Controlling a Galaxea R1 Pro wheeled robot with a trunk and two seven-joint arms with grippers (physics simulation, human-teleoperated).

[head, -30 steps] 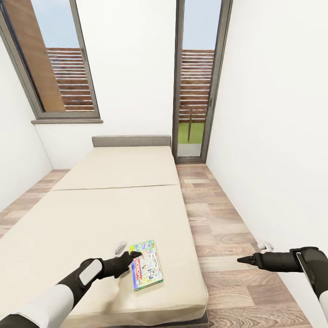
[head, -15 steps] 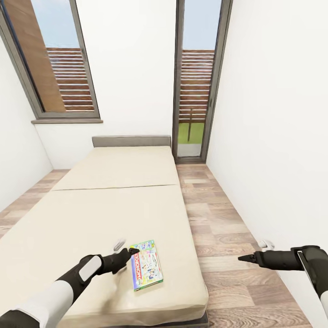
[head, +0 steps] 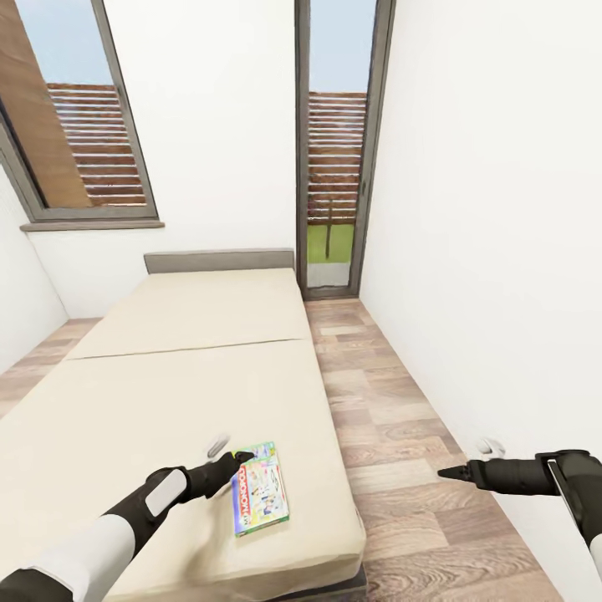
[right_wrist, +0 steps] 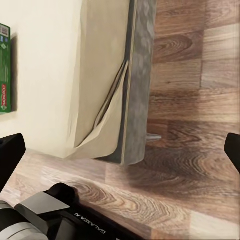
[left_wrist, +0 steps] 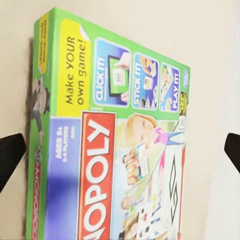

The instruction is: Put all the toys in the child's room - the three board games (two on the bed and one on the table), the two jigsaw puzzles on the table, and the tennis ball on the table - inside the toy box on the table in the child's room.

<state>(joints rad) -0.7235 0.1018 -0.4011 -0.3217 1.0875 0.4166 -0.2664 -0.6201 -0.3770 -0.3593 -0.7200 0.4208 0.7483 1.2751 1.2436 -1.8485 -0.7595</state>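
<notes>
Head view: one board game (head: pixel 261 498) lies flat near the bed's (head: pixel 167 393) foot corner, the left gripper (head: pixel 230 458) hovering at its edge, jaws spread wide, empty. Right gripper (head: pixel 456 473) hangs over floor (head: pixel 393 435); its opening is hard to judge here, spread empty in wrist view.

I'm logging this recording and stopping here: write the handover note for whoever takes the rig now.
Left gripper: jaws open, empty, at the far left corner of the Monopoly board game; in the left wrist view the box lies between the open fingertips, not yet gripped.
Right gripper: jaws open, empty, out over the wooden floor right of the bed.
Board game lies flat near the bed's near right corner.
Done: nothing that these views confirm.
Left: grasp this game and carry it to the toy box; the other toys are out of view.
</notes>
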